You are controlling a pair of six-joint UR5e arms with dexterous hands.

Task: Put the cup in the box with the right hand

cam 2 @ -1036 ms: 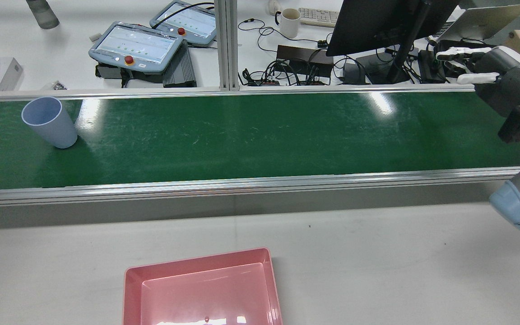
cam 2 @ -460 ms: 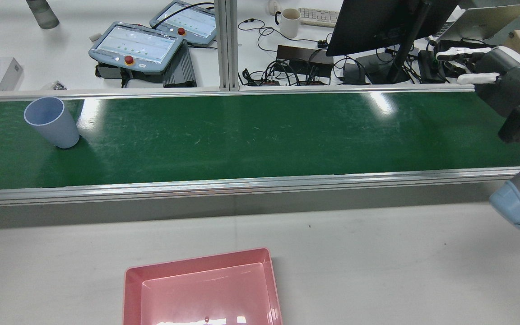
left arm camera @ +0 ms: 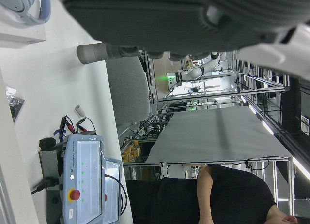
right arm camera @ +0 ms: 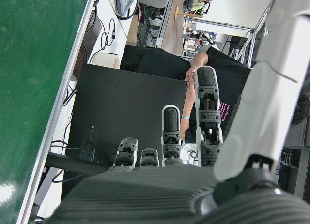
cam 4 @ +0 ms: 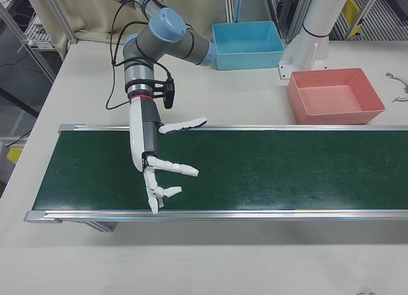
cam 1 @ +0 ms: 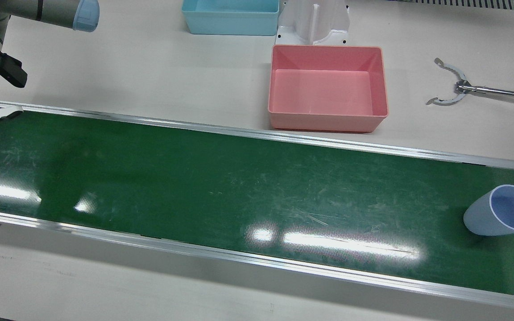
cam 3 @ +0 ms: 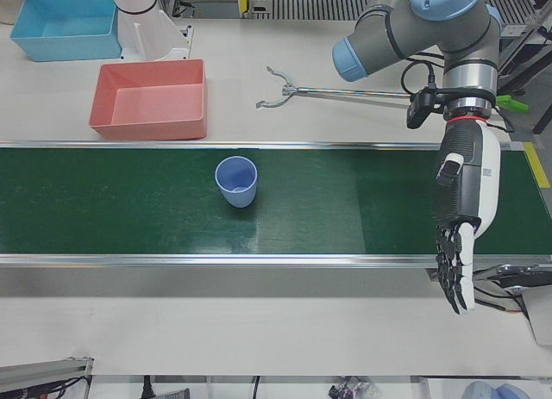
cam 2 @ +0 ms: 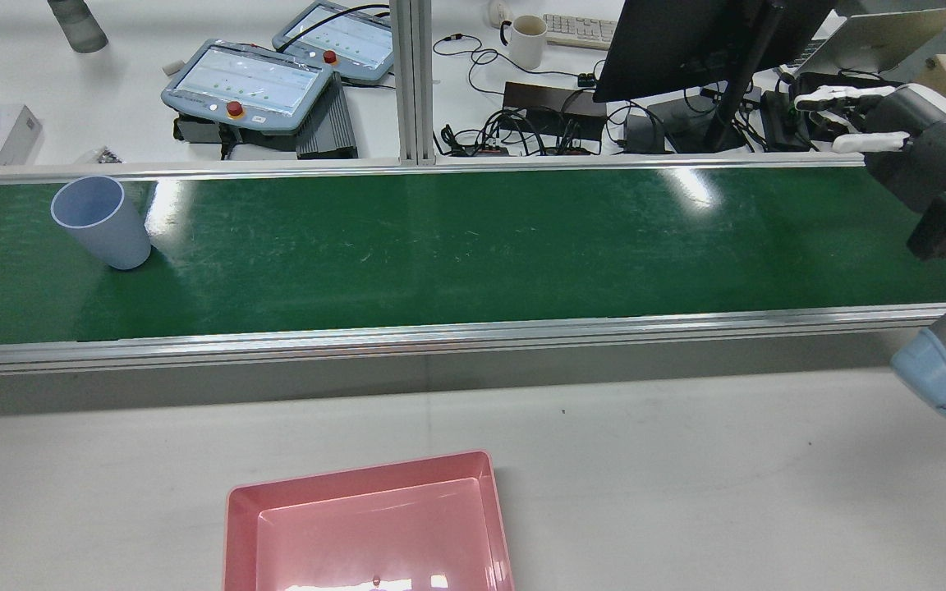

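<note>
Matt plastic cup (cam 1: 502, 211), glossy scuffed green belt (cam 1: 221, 187), brushed metal rails (cam 1: 239, 133), glossy pink plastic box (cam 1: 327, 87)

- A green conveyor belt (cam 2: 473, 246) with aluminium rails crosses the pale surface (cam 2: 686, 476) before me.
- Beyond it stands a white desk (cam 2: 112, 123) carrying two teach pendants (cam 2: 247, 82), a mug (cam 2: 526, 41), a keyboard (cam 2: 580, 29), tangled cables (cam 2: 514, 131) and a dark monitor (cam 2: 686, 45).
- Ceiling lights glare off the belt.
- A blue bin (cam 1: 230, 17) sits on the surface.
</note>
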